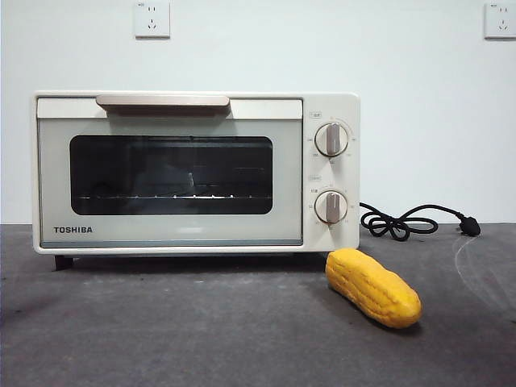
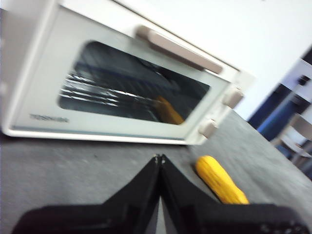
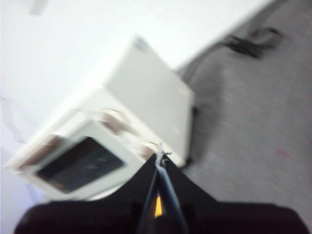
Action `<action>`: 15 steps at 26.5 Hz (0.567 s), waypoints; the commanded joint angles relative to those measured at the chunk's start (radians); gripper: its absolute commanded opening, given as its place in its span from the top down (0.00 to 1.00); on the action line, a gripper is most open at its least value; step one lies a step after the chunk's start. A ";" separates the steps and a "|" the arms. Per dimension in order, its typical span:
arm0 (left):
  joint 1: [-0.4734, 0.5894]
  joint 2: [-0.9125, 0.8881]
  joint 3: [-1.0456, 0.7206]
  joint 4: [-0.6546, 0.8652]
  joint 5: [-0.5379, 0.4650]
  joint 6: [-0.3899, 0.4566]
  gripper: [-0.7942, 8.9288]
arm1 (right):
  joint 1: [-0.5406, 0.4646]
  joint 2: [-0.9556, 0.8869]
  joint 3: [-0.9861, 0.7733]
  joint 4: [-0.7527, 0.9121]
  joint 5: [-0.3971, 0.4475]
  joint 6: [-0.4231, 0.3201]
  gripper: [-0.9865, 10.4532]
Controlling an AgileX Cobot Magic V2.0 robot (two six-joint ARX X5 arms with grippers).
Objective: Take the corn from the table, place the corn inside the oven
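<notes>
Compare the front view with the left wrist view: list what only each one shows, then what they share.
Only the front view shows the black cord behind the oven and two wall sockets.

Only the left wrist view shows the left end effector, jaws shut, above the table, and the corn's reflection in the door glass.

Both show the oven with its door closed and the corn on the table.

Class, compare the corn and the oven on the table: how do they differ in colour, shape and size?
Colour: the corn is yellow-orange, while the oven is cream-white with a dark glass door. Shape: the corn is oblong, curved and ridged; the oven is boxy with flat faces. Size: the corn is far smaller than the oven. Both rest on the dark grey table.
</notes>
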 commanded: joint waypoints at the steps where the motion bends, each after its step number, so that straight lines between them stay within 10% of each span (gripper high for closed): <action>1: 0.002 0.026 0.039 -0.018 0.024 -0.023 0.92 | -0.001 0.008 -0.004 0.069 -0.056 0.052 0.91; 15: -0.005 0.421 0.422 -0.234 0.024 0.219 0.92 | 0.001 0.204 0.121 0.104 -0.263 0.008 0.91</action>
